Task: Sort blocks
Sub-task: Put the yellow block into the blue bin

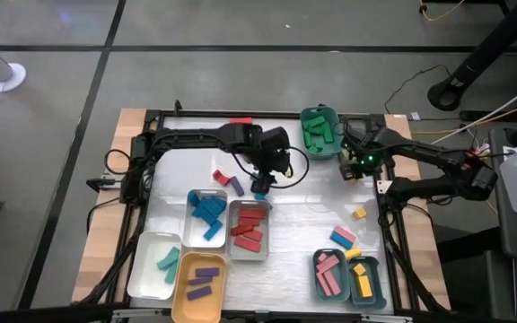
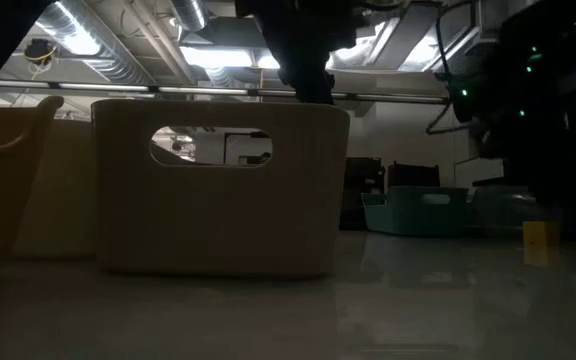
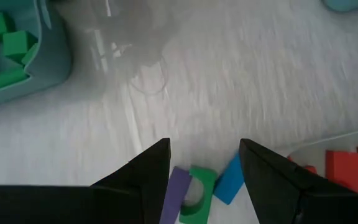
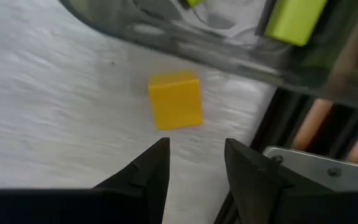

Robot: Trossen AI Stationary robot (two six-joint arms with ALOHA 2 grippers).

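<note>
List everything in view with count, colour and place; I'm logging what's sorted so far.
Green blocks: several, in teal tray at far edge.
Blue blocks: several, in white tray mid-table.
Red blocks: several, in grey tray beside the blue ones.
Teal blocks: two, in white tray near left corner.
Purple blocks: three, in orange tray.
Pink blocks: several, in teal tray near right.
Yellow blocks: two, in adjoining teal tray.
Loose blocks: red, purple, yellow, pink-blue pair, plus a green and a blue one under the left claw.
Left claw: open, above loose blocks.
Right claw: open, near yellow block.
</note>
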